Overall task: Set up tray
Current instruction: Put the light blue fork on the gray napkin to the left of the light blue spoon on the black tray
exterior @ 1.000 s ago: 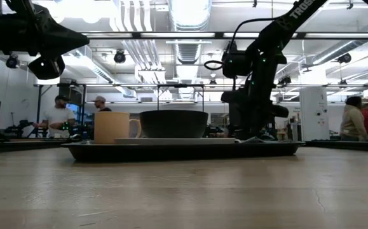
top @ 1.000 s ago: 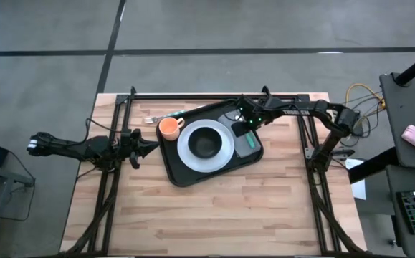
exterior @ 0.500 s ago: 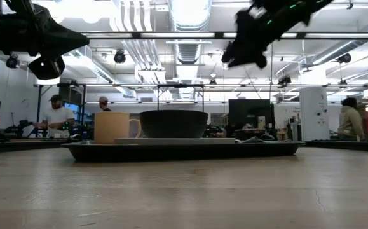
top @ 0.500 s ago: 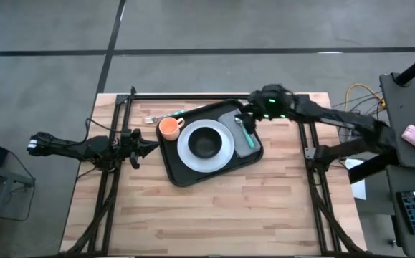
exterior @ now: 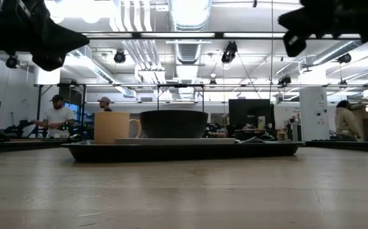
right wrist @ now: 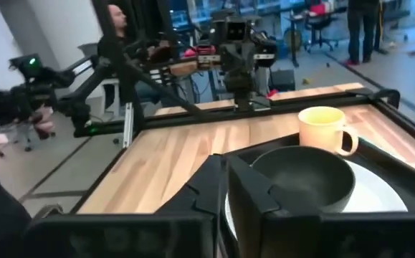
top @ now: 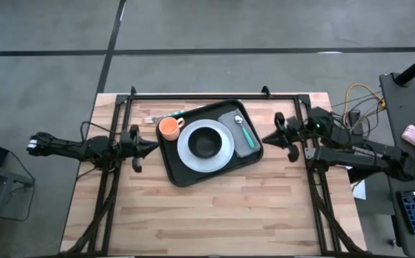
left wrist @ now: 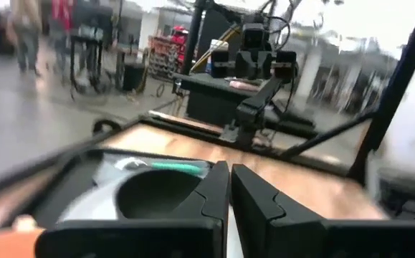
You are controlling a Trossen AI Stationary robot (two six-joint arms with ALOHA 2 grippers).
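The black tray [top: 185, 174] lies on the wooden table, turned slightly askew. On it sit a white plate [top: 226, 153] with a dark bowl [top: 206, 141], an orange cup [top: 168, 127] and a grey folded cloth [top: 250, 145] carrying a green-handled spoon [top: 241, 128]. My left gripper [top: 152, 147] hovers shut just left of the tray, pointing at it. My right gripper [top: 265, 138] hovers shut just right of the tray. Neither touches anything. The right wrist view shows the cup [right wrist: 323, 127] and the bowl [right wrist: 304, 179] ahead of the fingers.
A small metal utensil [top: 153, 119] lies on the table beyond the tray's far left corner. Black frame rails [top: 193, 95] run along the far edge and both sides. Bare wood [top: 214, 215] stretches from the tray to the near edge. People stand in the room behind.
My right gripper has risen from the grey cloth on the tray's right part and drawn back toward the table's right edge, now pointing level at the tray. The spoon stays lying on the cloth. The tray, plate, bowl and cup have kept their places.
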